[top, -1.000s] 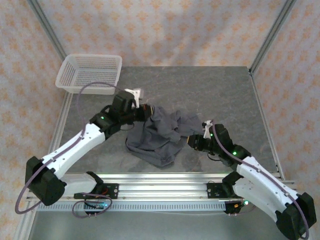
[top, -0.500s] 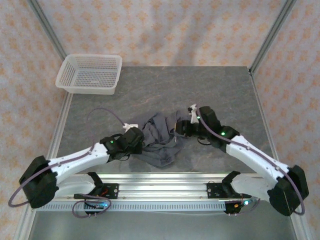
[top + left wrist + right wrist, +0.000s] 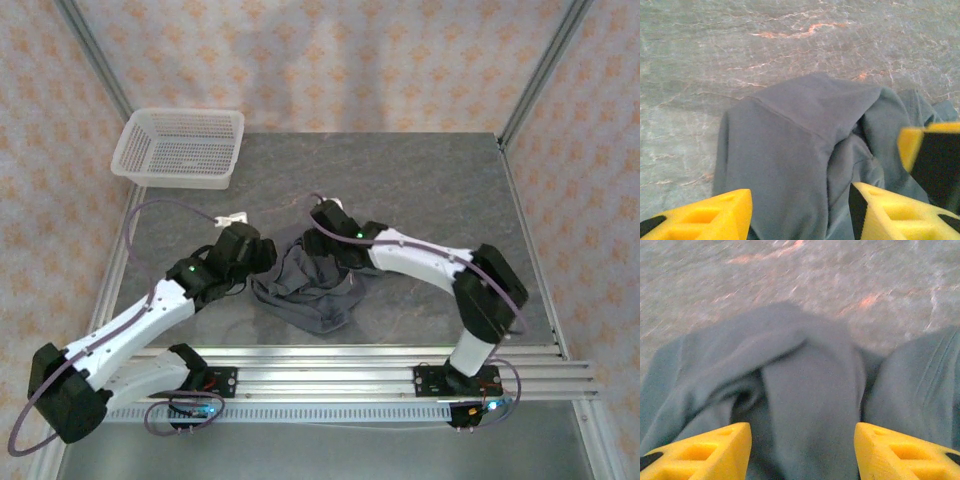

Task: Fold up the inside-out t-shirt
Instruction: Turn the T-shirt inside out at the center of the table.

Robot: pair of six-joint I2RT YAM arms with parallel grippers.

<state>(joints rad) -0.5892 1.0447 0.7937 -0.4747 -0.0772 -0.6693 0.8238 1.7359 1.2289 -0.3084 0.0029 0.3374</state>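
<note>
Tabletop [image 3: 430,190] holds one basket [image 3: 180,150], one t-shirt [image 3: 315,300] under left gripper [image 3: 800,202], right gripper [image 3: 802,437].

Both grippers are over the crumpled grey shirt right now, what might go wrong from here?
Collision: the left gripper and right gripper both hang open over the same bunched t-shirt, and one of the right gripper's fingers sits close in the left wrist view.
Wrong grab: the fabric lies in overlapping folds, so closing here would likely pinch several layers rather than one edge.
</note>
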